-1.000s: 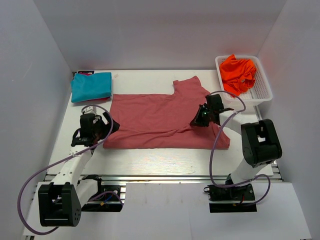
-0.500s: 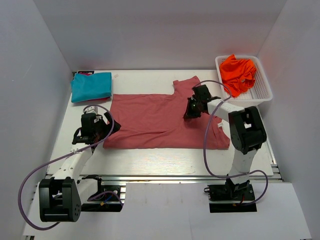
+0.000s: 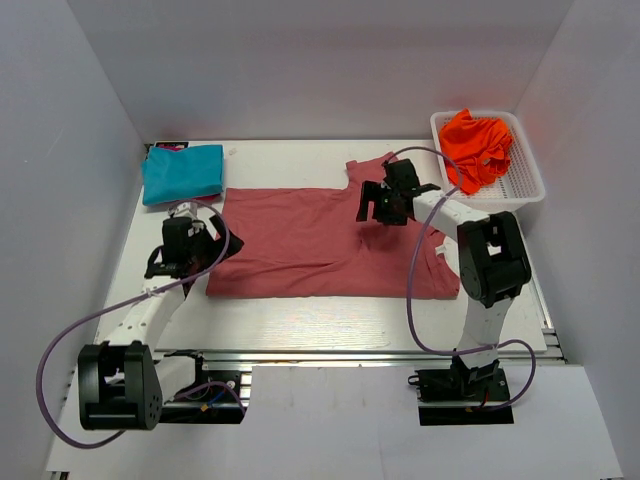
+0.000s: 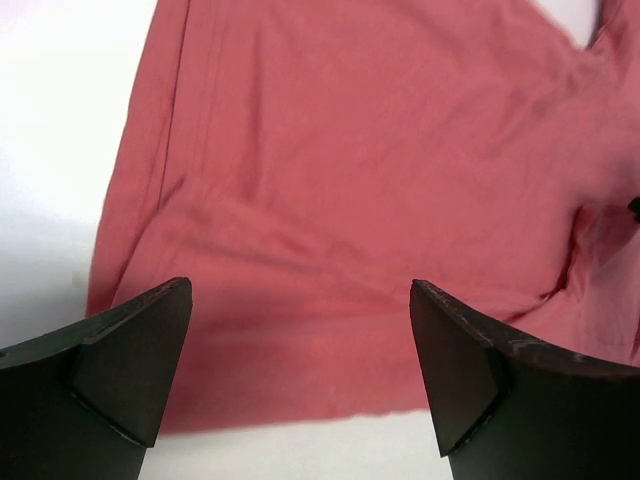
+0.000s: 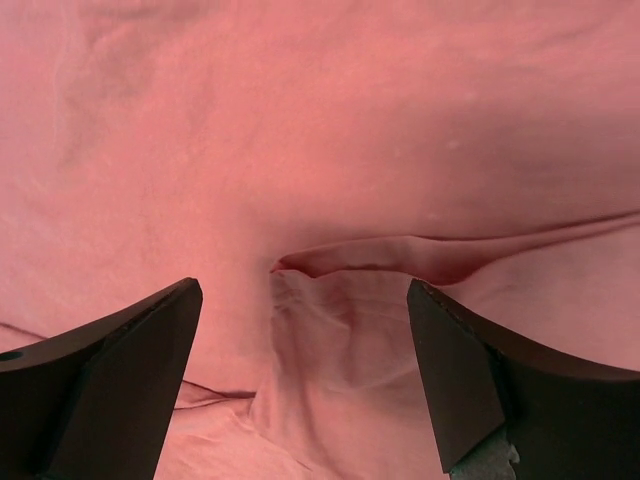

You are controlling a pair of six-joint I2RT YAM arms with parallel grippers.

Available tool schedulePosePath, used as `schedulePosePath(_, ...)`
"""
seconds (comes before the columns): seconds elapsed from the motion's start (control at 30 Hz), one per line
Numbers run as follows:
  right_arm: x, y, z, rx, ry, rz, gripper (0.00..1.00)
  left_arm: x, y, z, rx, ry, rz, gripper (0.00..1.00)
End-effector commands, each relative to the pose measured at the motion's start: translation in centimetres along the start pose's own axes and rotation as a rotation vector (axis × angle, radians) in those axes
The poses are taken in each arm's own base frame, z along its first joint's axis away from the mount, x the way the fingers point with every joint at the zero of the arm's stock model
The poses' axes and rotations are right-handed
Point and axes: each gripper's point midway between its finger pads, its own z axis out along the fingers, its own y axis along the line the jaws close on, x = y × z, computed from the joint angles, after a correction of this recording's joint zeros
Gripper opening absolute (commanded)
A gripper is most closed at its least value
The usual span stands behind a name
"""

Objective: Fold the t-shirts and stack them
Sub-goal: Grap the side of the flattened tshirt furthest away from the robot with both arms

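Salmon t-shirt (image 3: 320,245) lies spread flat on the middle of the white table (image 3: 300,320), soft matte knit; its near side is folded over, with wrinkles and one sleeve pointing to the far side. The teal t-shirt (image 3: 183,173) is folded into a neat rectangle at the far left corner, just off the salmon one. The orange t-shirt (image 3: 477,148) sits crumpled in a white plastic mesh basket (image 3: 530,180) at the far right, well apart from the rest. Left gripper (image 3: 222,248) is at the salmon shirt's near-left edge with its fingers (image 4: 130,370) wide apart and nothing held; the wrist view shows the stitched hem and bare table beside it. Right gripper (image 3: 375,208) is over the shirt's far right part, black wedge fingers (image 5: 120,380) spread and holding nothing, with a small raised pleat (image 5: 380,255) of cloth between them. Purple cables (image 3: 60,380) loop off both arms. Plain white walls box in the table on three sides.
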Motion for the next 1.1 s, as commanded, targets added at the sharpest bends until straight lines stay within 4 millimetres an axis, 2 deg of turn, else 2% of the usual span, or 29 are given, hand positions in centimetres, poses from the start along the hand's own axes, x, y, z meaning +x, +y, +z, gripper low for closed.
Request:
schedulePosePath(0.0, -5.0, 0.5, -2.8, 0.017, -0.136, -0.036, 0.89, -5.2, -2.5, 0.5, 0.050, -0.103, 0.063, 1.00)
schedulePosePath(0.03, -5.2, 0.2, -2.4, 0.025, -0.132, -0.037, 0.89, -5.8, -2.5, 0.9, 0.040, -0.108, 0.074, 1.00)
schedulePosePath(0.07, -6.9, 0.2, -2.8, 0.042, -0.177, -0.043, 0.89, -6.4, -2.4, 1.4, 0.023, -0.111, 0.086, 1.00)
schedulePosePath(0.13, -8.8, -0.3, -2.6, 0.081, -0.213, -0.065, 0.89, -7.9, -2.1, 3.2, -0.015, -0.110, 0.106, 1.00)
schedulePosePath(0.17, -10.0, -0.8, -2.5, 0.105, -0.236, -0.066, 0.89, -9.4, -2.5, 3.7, -0.018, -0.130, 0.124, 1.00)
schedulePosePath(0.2, -10.2, -1.4, -1.7, 0.131, -0.231, -0.088, 0.89, -9.6, -2.4, 4.5, -0.024, -0.119, 0.137, 1.00)
schedulePosePath(0.23, -11.8, -1.3, -2.0, 0.136, -0.266, -0.090, 0.89, -10.0, -2.5, 5.2, -0.024, -0.119, 0.137, 1.00)
schedulePosePath(0.27, -12.2, -2.2, -0.6, 0.168, -0.260, -0.104, 0.89, -10.6, -2.2, 6.8, -0.043, -0.113, 0.144, 1.00)
schedulePosePath(0.3, -13.8, -2.0, -0.9, 0.167, -0.291, -0.104, 0.89, -10.7, -2.0, 7.6, -0.049, -0.101, 0.157, 1.00)
schedulePosePath(0.33, -14.3, -2.1, -0.7, 0.170, -0.293, -0.107, 0.89, -11.1, -1.8, 8.4, -0.060, -0.105, 0.157, 1.00)
schedulePosePath(0.37, -15.4, -2.5, 0.4, 0.176, -0.304, -0.103, 0.89, -11.5, -1.3, 10.0, -0.086, -0.095, 0.154, 1.00)
schedulePosePath(0.43, -16.3, -2.9, 0.9, 0.180, -0.316, -0.104, 0.89, -11.4, -0.7, 11.6, -0.112, -0.062, 0.158, 0.96)
schedulePosePath(0.47, -17.4, -3.1, 1.8, 0.181, -0.330, -0.097, 0.89, -12.6, -1.1, 12.3, -0.117, -0.077, 0.144, 0.95)
schedulePosePath(0.5, -18.1, -3.4, 2.0, 0.179, -0.346, -0.089, 0.89, -11.7, -0.2, 14.1, -0.135, -0.040, 0.139, 0.92)
schedulePosePath(0.53, -17.8, -4.5, 3.2, 0.194, -0.330, -0.067, 0.89, -12.4, -0.5, 14.9, -0.123, -0.044, 0.140, 0.92)
schedulePosePath(0.57, -19.1, -4.4, 3.0, 0.192, -0.358, -0.063, 0.89, -12.3, -0.4, 15.7, -0.126, -0.036, 0.130, 0.92)
schedulePosePath(0.6, -20.2, -5.2, 3.4, 0.199, -0.387, -0.048, 0.89, -11.1, 0.6, 17.1, -0.147, 0.006, 0.124, 0.90)
schedulePosePath(0.63, -20.6, -5.3, 4.0, 0.191, -0.396, -0.048, 0.89, -12.0, 0.4, 17.7, -0.151, -0.006, 0.125, 0.89)
schedulePosePath(0.67, -20.5, -5.5, 4.7, 0.181, -0.391, -0.051, 0.89, -11.8, 0.4, 18.3, -0.166, 0.003, 0.130, 0.89)
schedulePosePath(0.73, -21.3, -6.4, 5.8, 0.164, -0.424, -0.057, 0.89, -12.4, 1.0, 19.1, -0.205, -0.003, 0.121, 0.86)
schedulePosePath(0.77, -22.0, -6.3, 5.9, 0.151, -0.452, -0.061, 0.89, -11.7, 1.7, 19.8, -0.225, 0.018, 0.119, 0.86)
schedulePosePath(0.8, -21.4, -7.6, 7.2, 0.176, -0.436, -0.056, 0.89, -11.4, 2.2, 20.1, -0.239, 0.023, 0.119, 0.86)
schedulePosePath(0.87, -22.6, -8.4, 7.3, 0.181, -0.474, -0.066, 0.89, -11.7, 2.6, 20.5, -0.263, 0.015, 0.120, 0.86)
schedulePosePath(0.9, -22.7, -8.7, 7.9, 0.186, -0.474, -0.075, 0.89, -11.1, 3.1, 20.9, -0.271, 0.031, 0.119, 0.86)
schedulePosePath(1.0, -22.7, -9.7, 9.5, 0.188, -0.479, -0.113, 0.91, -10.9, 2.8, 21.8, -0.247, 0.038, 0.118, 0.82)
schedulePosePath(1.07, -22.9, -10.2, 10.6, 0.188, -0.496, -0.128, 0.91, -10.4, 3.0, 22.7, -0.236, 0.058, 0.126, 0.74)
